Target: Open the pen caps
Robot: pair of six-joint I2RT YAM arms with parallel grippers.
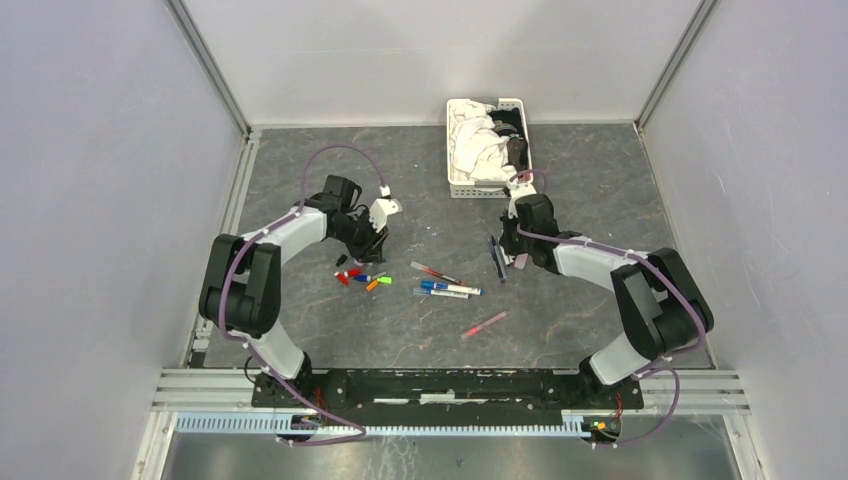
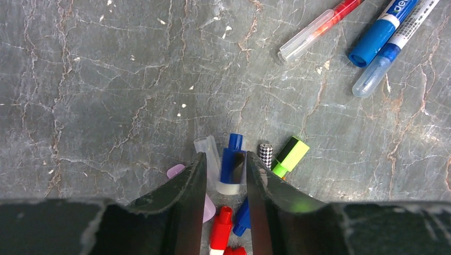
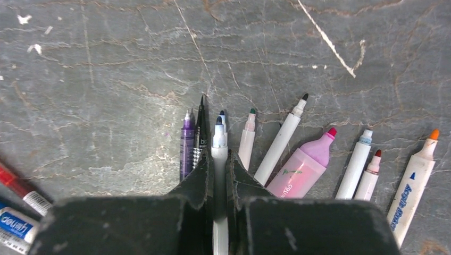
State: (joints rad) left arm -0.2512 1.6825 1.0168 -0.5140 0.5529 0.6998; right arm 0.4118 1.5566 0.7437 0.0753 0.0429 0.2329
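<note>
My left gripper (image 2: pixel 226 158) hangs low over a cluster of loose pen caps (image 1: pixel 360 278), its jaws open. A blue cap (image 2: pixel 232 162) on a clear base lies between the fingertips, with a clear cap (image 2: pixel 206 147), green cap (image 2: pixel 291 153), lilac cap (image 2: pixel 175 171) and red cap (image 2: pixel 223 228) around it. My right gripper (image 3: pixel 219 155) is shut on a white pen (image 3: pixel 219 139) with a bare blue tip. It stands over a row of uncapped pens (image 3: pixel 282 143), among them a pink highlighter (image 3: pixel 303 164). Capped pens (image 1: pixel 445 288) lie mid-table.
A white slatted basket (image 1: pixel 452 150) of cloths stands at the back, just behind the right arm. A lone red pen (image 1: pixel 485 324) lies nearer the front. Capped red (image 2: pixel 319 24) and blue (image 2: pixel 380 32) pens lie just right of the cap cluster. Grey walls enclose three sides.
</note>
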